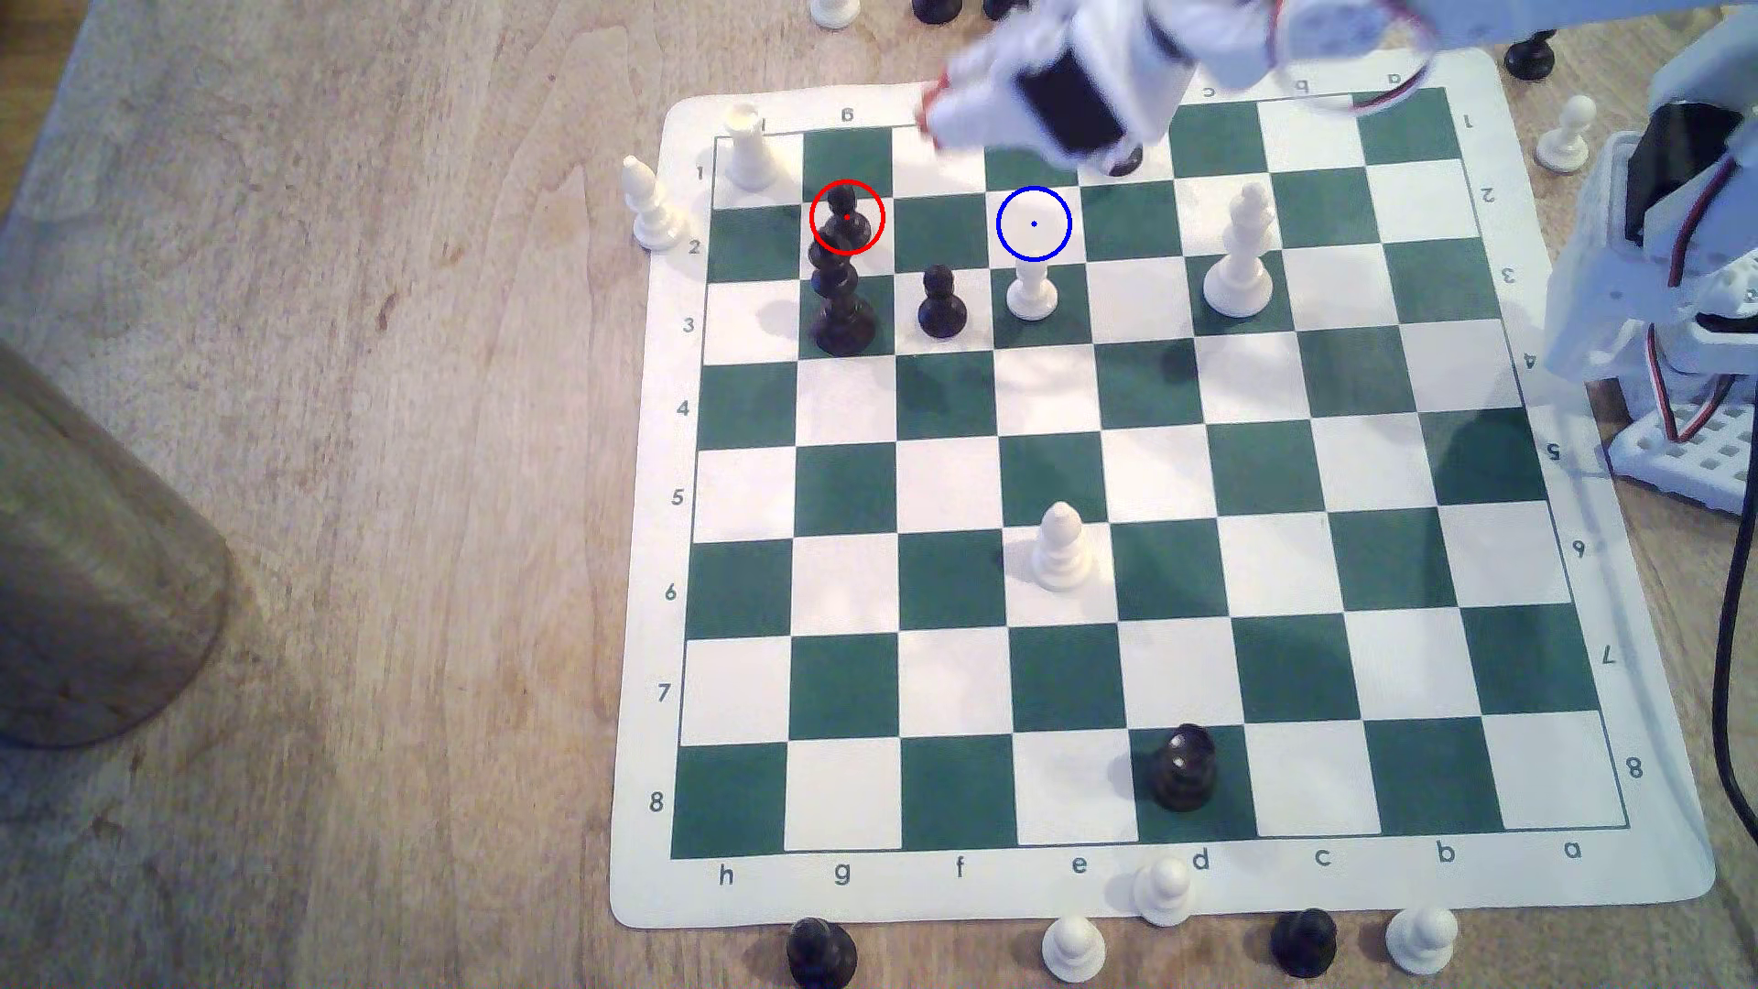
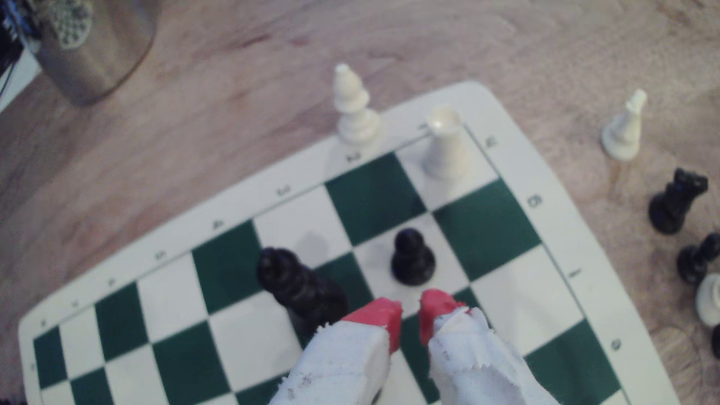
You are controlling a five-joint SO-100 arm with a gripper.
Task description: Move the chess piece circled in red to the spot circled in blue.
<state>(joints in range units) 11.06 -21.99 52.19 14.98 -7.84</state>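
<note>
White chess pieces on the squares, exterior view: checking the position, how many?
4: white rook on h1, white pawn on e3, tall white piece on c3, white bishop on e6. The arm may hide others.

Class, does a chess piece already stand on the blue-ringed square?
No, the blue-ringed square is bare; the white pawn stands one square nearer.

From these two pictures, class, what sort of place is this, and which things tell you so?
Probably a home or hobby tabletop for robot chess practice: a roll-up chess mat lies on a wooden table, a small white arm's end effector hangs near a black pawn, and a metal tumbler stands nearby.
</note>
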